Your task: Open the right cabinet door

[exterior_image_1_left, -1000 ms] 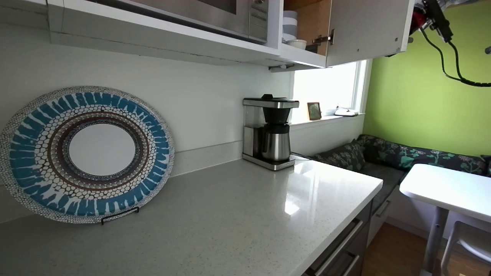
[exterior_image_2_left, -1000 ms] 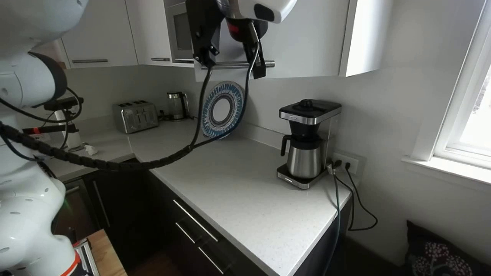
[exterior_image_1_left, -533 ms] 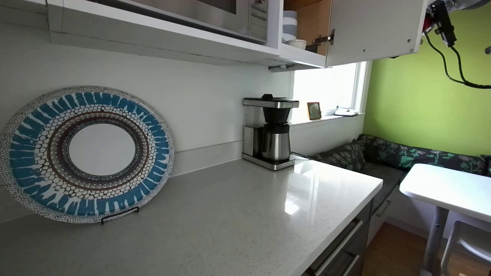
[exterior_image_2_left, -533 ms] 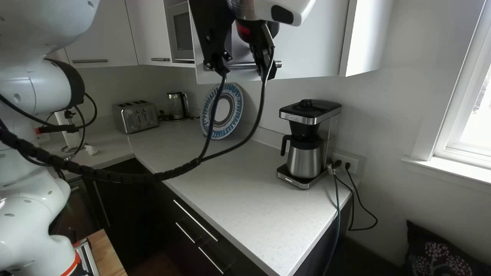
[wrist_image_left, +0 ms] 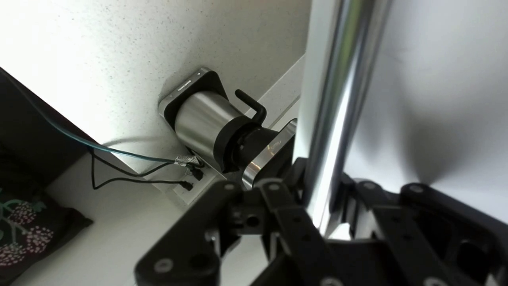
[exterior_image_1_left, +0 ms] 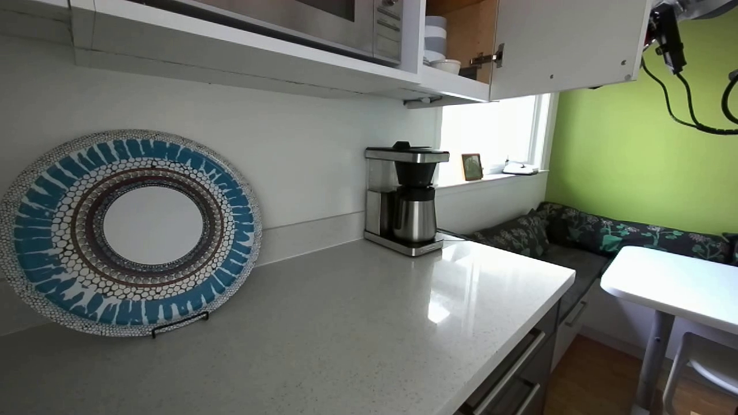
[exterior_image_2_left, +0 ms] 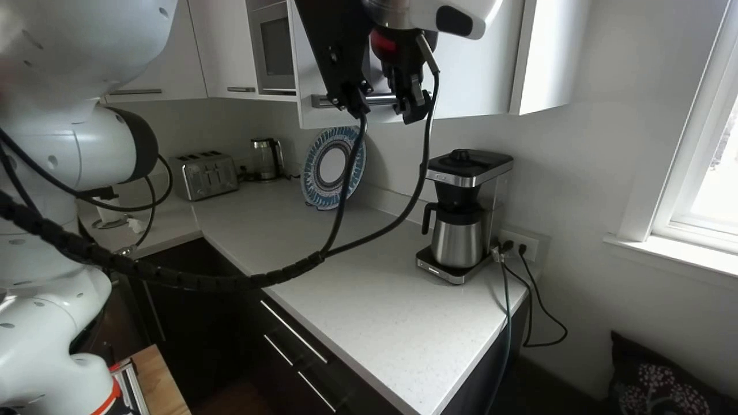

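Observation:
The right cabinet door (exterior_image_1_left: pixel 568 49) is a flat white panel standing ajar, its inner face and hinge in view. Its outer face shows in an exterior view (exterior_image_2_left: pixel 467 86) and in the wrist view (wrist_image_left: pixel 444 79). A round metal bar handle (wrist_image_left: pixel 337 119) runs along the door's lower part; it also shows in an exterior view (exterior_image_2_left: pixel 377 100). My gripper (wrist_image_left: pixel 323 186) has its fingers closed on both sides of the bar. In an exterior view the gripper (exterior_image_2_left: pixel 411 105) is at the handle's window-side part. The door's free edge hides the fingers in an exterior view.
White dishes (exterior_image_1_left: pixel 436 37) stand in the open cabinet (exterior_image_1_left: pixel 475 29). A microwave (exterior_image_1_left: pixel 323 23) is beside it. Below are the counter (exterior_image_2_left: pixel 357 300), a coffee maker (exterior_image_2_left: pixel 461 213) and a decorated plate (exterior_image_2_left: pixel 331 167). A black cable (exterior_image_2_left: pixel 230 281) hangs from the arm.
The door has swung further out from the cabinet, its free edge moving outward. The arm and gripper have moved with the handle, with the gripper still on it.

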